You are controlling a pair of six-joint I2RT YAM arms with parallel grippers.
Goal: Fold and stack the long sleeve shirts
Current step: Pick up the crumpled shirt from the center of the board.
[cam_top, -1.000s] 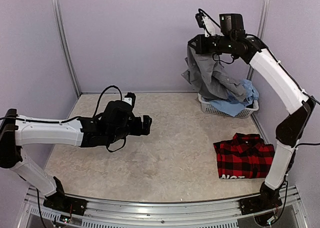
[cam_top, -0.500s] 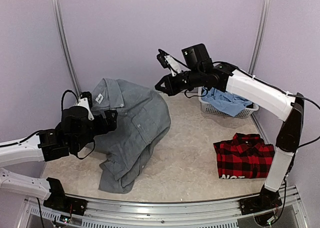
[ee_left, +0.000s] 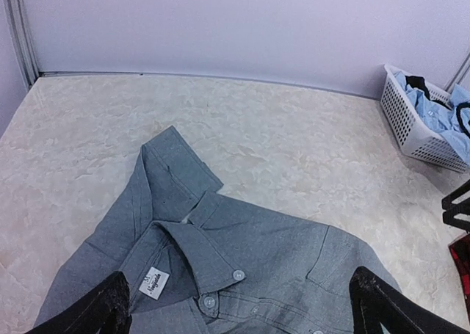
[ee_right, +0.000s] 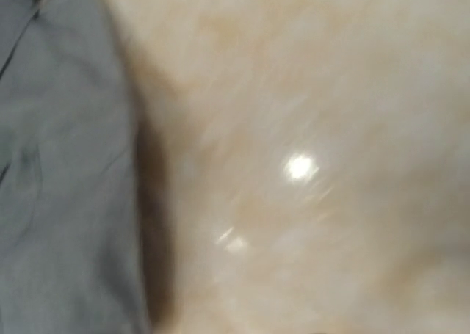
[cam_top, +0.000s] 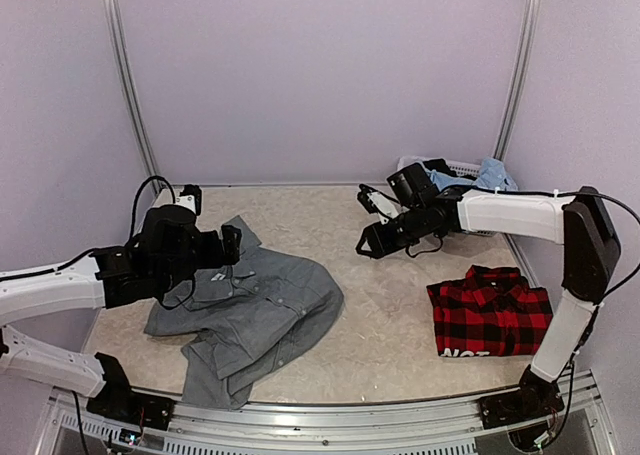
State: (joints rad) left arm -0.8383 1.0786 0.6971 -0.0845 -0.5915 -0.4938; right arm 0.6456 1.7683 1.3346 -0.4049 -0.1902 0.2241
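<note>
**Grey shirt spread loose beneath the left hand, plaid shirt folded off to the right**

The grey button-up shirt (cam_top: 255,310) lies unfolded and rumpled on the counter (cam_top: 350,285), directly below and in front of the left hand (ee_left: 239,277). Its collar (ee_left: 194,238) sits between that hand's two fingers. A white label (ee_left: 154,282) shows just inside the left finger, and the chest pocket (ee_left: 330,257) lies toward the right finger. The left hand's fingers stand wide apart on either side of the collar and clamp nothing. They do not touch the cloth.

The right hand (cam_top: 368,243) hangs low over bare counter, well to the right of the grey shirt and apart from it. Its wrist view is blurred and shows only the shirt's edge to the left of the hand and counter below it. Its fingers are apart.

The plaid flannel shirt (cam_top: 488,313) lies folded on the near side of the right hand, with white lettering (cam_top: 465,353) along its near edge. Behind the right hand stands a white laundry basket (ee_left: 411,125) holding a light blue garment (cam_top: 492,173).
</note>
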